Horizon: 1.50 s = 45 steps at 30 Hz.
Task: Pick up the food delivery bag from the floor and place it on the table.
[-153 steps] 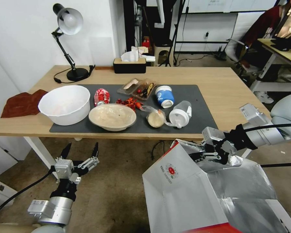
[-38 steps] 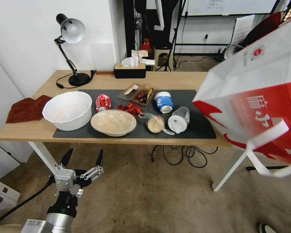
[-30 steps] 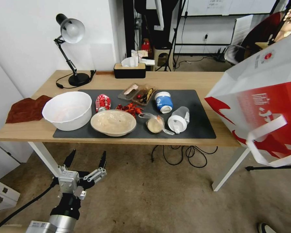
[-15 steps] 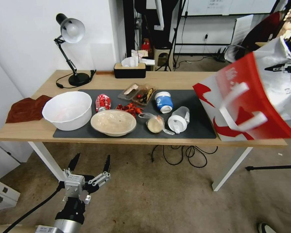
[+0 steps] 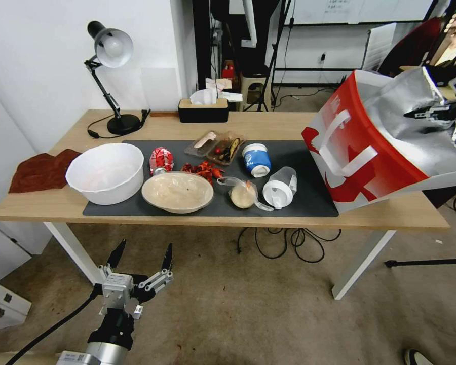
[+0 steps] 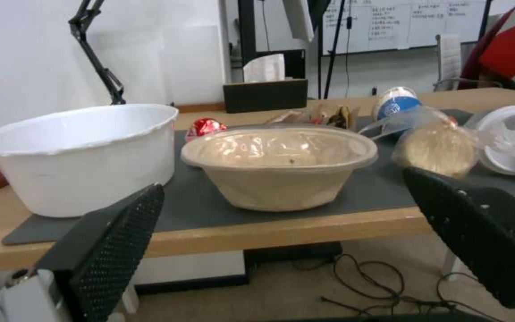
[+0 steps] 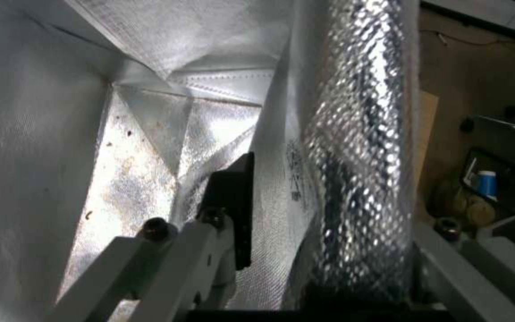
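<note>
Bag (image 5: pixel 370 152) on table's (image 5: pixel 289 124) right end

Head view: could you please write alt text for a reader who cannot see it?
The right gripper holds the tilted food delivery bag by its foil rim, its base on the right end of the table. Bowls and cups lie on the dark grey mat. The left gripper hangs below the table edge, jaws open.

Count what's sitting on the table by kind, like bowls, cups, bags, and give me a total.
Bowls: 2, white bowl and beige bowl
Cups: 2, blue cup and clear cup, both tipped over
Bags: 2, delivery bag held by the right gripper, small food bag
Lamp: 1
Tissue box: 1
Cloth: 1
Can: 1
Food container: 1
Total: 11, not counting the red food scraps
</note>
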{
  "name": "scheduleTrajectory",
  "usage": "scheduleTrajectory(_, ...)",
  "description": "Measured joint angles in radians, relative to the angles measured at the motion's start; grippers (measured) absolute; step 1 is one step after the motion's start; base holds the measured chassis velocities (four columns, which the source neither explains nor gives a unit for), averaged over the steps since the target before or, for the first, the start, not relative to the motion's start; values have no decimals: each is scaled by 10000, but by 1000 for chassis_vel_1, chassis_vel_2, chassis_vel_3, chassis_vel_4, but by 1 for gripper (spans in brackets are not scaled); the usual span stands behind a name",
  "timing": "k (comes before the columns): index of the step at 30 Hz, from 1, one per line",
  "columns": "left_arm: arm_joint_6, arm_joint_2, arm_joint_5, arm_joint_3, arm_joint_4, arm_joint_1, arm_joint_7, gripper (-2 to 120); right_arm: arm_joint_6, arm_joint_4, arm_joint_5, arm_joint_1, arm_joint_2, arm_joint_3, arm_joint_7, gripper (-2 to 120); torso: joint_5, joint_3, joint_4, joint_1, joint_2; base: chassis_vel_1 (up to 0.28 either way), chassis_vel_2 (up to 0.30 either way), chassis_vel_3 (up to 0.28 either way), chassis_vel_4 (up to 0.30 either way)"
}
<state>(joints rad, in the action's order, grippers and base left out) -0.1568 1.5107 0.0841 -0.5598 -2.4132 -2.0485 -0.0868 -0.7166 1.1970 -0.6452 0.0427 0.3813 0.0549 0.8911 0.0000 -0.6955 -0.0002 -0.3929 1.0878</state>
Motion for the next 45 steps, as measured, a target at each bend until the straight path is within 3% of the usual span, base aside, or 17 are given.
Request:
scheduleTrajectory(7, -8, -80, 21, 132, 139, 59, -13, 100, 27, -387, -247, -823, 315, 691, -5, 55, 0, 0, 2, 0, 0, 0, 0, 0, 0)
scheduleTrajectory(17, -12, -213, 239, 6, 174, 149, -2, 100, 212, -267, -233, -1393, 369, 960, -110, 87, 1, 0, 2, -1, 0, 0, 0, 0, 0)
scheduleTrajectory(18, -11, -231, 282, -25, 173, 168, 5, 100, 245, -161, -236, -1471, 316, 955, -123, 95, 0, 1, 2, 0, 0, 0, 0, 0, 0)
scheduleTrajectory(27, 20, -274, 345, -89, 170, 203, 15, 100, 418, 398, -321, -1646, 43, 259, -209, 100, 1, 0, 3, 0, -1, 0, 0, 0, 0)
scheduleTrajectory(34, 33, -350, 442, -212, 98, 210, 21, 100, 537, 1744, -961, -1041, -607, -1162, -468, 100, -3, 3, 0, 1, 0, 0, 0, 0, 0)
scheduleTrajectory(37, 56, -395, 509, -245, -9, 206, 22, 100, 609, 3137, -1663, 710, -1077, -2800, -918, 100, 2, 3, 0, 0, 0, 0, 0, 0, 0)
scheduleTrajectory(39, 59, -410, 523, -251, -36, 187, 24, 100, 639, 3431, -1788, 1155, -1161, -3199, -1007, 100, 0, 3, 1, 1, 0, 0, 0, 0, 0)
scheduleTrajectory(42, 60, -462, 561, -267, -154, 116, 29, 100, 790, 4363, -2257, 3443, -1317, -5669, -1318, 100, -1, 3, 3, 0, 0, 0, 0, 0, 0)
scheduleTrajectory(43, 60, -462, 561, -267, -154, 116, 29, 100, 790, 4363, -2257, 3443, -1317, -5669, -1318, 100, -1, 3, 3, 0, 0, 0, 0, 0, 0)
scheduleTrajectory(45, 59, -504, 591, -282, -252, 52, 31, 100, 895, 5003, -2519, 5506, -1284, -7657, -1440, 100, -1, 3, -2, 1, 1, 0, 0, 0, 0)
